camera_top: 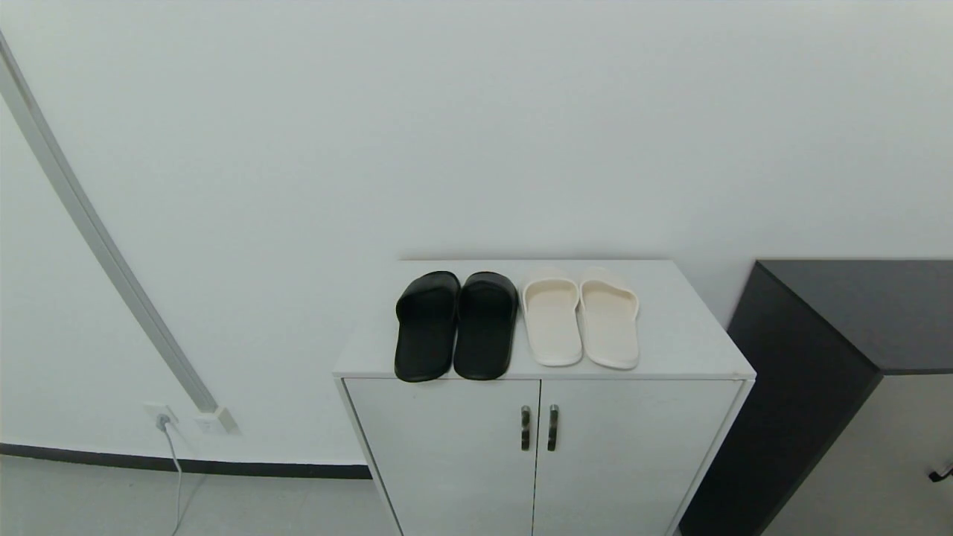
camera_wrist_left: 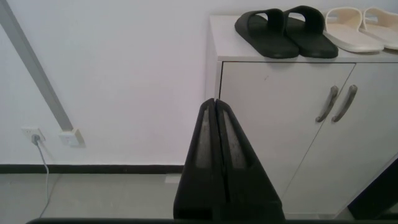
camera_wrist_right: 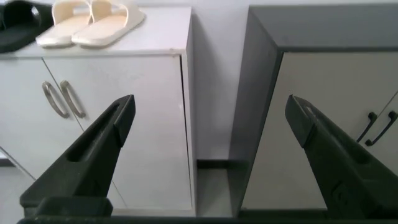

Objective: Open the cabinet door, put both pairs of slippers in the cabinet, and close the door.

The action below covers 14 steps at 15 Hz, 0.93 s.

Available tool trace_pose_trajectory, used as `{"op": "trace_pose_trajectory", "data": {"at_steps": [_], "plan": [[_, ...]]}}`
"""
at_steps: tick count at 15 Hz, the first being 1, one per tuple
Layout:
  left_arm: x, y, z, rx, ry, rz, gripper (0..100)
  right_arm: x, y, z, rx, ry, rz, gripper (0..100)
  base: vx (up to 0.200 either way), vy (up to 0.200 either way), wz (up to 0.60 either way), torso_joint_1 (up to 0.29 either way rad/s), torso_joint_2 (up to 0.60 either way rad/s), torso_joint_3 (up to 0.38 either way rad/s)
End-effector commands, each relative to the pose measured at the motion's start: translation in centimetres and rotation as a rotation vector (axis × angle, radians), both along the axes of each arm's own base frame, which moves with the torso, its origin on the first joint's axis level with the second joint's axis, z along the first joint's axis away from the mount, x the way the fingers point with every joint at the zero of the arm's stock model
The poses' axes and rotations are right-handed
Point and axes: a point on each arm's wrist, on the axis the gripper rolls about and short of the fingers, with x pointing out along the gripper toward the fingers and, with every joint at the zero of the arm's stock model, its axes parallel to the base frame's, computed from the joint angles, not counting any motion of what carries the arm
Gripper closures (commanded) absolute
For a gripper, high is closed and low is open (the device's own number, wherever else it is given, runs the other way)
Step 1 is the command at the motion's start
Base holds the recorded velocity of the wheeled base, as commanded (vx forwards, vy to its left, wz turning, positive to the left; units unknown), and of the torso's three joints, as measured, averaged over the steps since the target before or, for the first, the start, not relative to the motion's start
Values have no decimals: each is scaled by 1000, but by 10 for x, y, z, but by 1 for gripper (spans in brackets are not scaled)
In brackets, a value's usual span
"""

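Observation:
A white two-door cabinet (camera_top: 640,447) stands against the wall with both doors shut and two dark handles (camera_top: 537,427) at the middle. On its top lie a black pair of slippers (camera_top: 454,324) and, to their right, a cream pair of slippers (camera_top: 581,320). My left gripper (camera_wrist_left: 215,106) is shut and empty, held low to the left of the cabinet (camera_wrist_left: 273,118); the black slippers (camera_wrist_left: 286,32) and the handles (camera_wrist_left: 336,103) lie beyond it. My right gripper (camera_wrist_right: 208,115) is open and empty, facing the cabinet's right edge (camera_wrist_right: 185,124); the cream slippers (camera_wrist_right: 90,22) lie above.
A dark cabinet (camera_top: 826,372) stands close on the right of the white one, with a narrow gap (camera_wrist_right: 211,174) between them. On the left wall are a slanted cable duct (camera_top: 97,231) and a socket with a cord (camera_top: 165,426). Bare floor lies left of the cabinet.

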Motion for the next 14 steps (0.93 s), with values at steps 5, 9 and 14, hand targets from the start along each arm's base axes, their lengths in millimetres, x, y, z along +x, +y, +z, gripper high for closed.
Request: {"op": "trace_pose_trajectory", "data": {"at_steps": [5, 9, 14], "plan": [[0, 0, 0, 0, 1, -1, 100, 23, 1, 88, 76, 165, 130, 0, 0, 0, 0, 0, 0, 0], [0, 0, 0, 4, 1, -3, 100, 94, 12, 96, 70, 270, 205, 0, 0, 0, 0, 0, 0, 0], [0, 0, 0, 4, 1, -3, 100, 164, 58, 100, 114, 269, 289, 0, 0, 0, 0, 0, 0, 0]]}}
